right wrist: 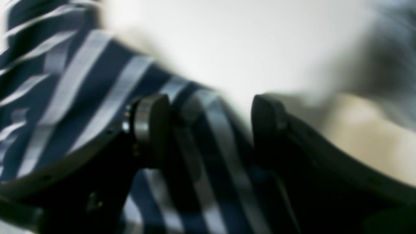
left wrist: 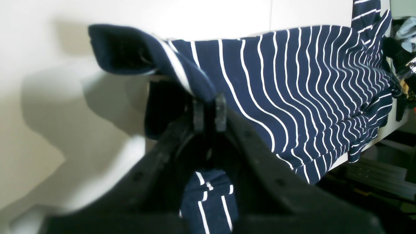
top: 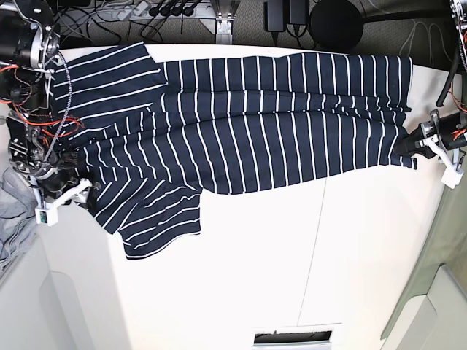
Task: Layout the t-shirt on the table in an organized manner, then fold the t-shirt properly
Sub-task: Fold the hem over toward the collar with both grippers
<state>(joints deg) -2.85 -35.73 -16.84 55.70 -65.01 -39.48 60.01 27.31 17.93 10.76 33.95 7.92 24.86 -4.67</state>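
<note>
The navy t-shirt [top: 241, 138] with thin white stripes lies spread across the far half of the white table [top: 241, 277], one sleeve [top: 157, 219] pointing toward the front. My left gripper [top: 414, 148] is shut on the shirt's hem at the right end. In the left wrist view the left gripper [left wrist: 209, 112] pinches a lifted fold of the shirt [left wrist: 292, 84]. My right gripper [top: 75, 192] is at the shirt's left edge. In the blurred right wrist view the right gripper [right wrist: 209, 126] has its jaws apart, with striped fabric [right wrist: 65, 97] lying between them.
A plain grey cloth [top: 9, 219] hangs off the table's left side. Cables and stands [top: 219, 14] line the back edge. A thin dark seam [top: 310, 262] crosses the tabletop, and a slot [top: 295, 337] sits near the front edge.
</note>
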